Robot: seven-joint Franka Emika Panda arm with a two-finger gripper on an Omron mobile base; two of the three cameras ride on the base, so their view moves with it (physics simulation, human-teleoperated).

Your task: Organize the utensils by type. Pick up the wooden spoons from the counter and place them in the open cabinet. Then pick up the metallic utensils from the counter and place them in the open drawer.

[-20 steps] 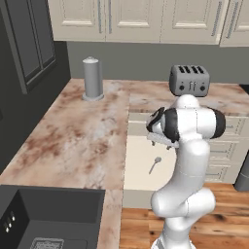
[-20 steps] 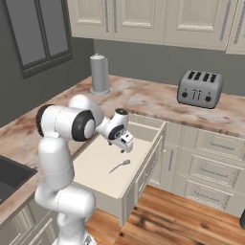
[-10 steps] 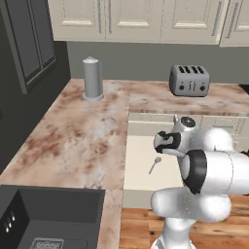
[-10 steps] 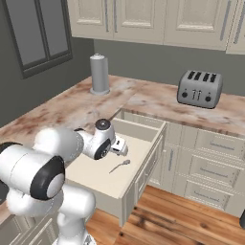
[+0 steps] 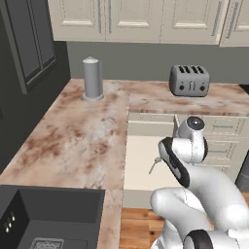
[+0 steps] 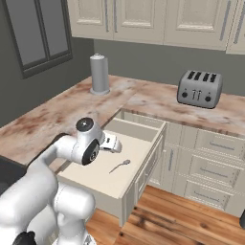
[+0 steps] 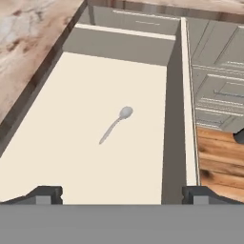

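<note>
The gripper (image 7: 122, 193) is spread wide, its two dark fingertips (image 7: 45, 193) standing far apart at the bottom of the hand view, and nothing is between them. It hangs over the open drawer (image 7: 71, 157) and looks down into it. In the right base view the gripper (image 6: 112, 143) is just above the drawer's side nearest the worktop, and the white arm (image 6: 72, 153) bends low from the base, folded forward with its wrist over the drawer (image 6: 143, 143). In the left base view the arm (image 5: 189, 151) covers much of the drawer (image 5: 138, 155) from the 4 o'clock side. Inside the drawer lies one metal spoon (image 7: 116, 124), flat on the pale cream floor, its round head toward 1 o'clock and its thin handle toward 7 o'clock in the hand view; it touches no wall. The same spoon (image 6: 119, 166) is seen in the right base view at about 4 o'clock from the gripper. On the marbled worktop (image 6: 57, 112) behind the drawer stand a grey cylinder (image 6: 99, 74) and a toaster (image 6: 200, 89), well apart.
</note>
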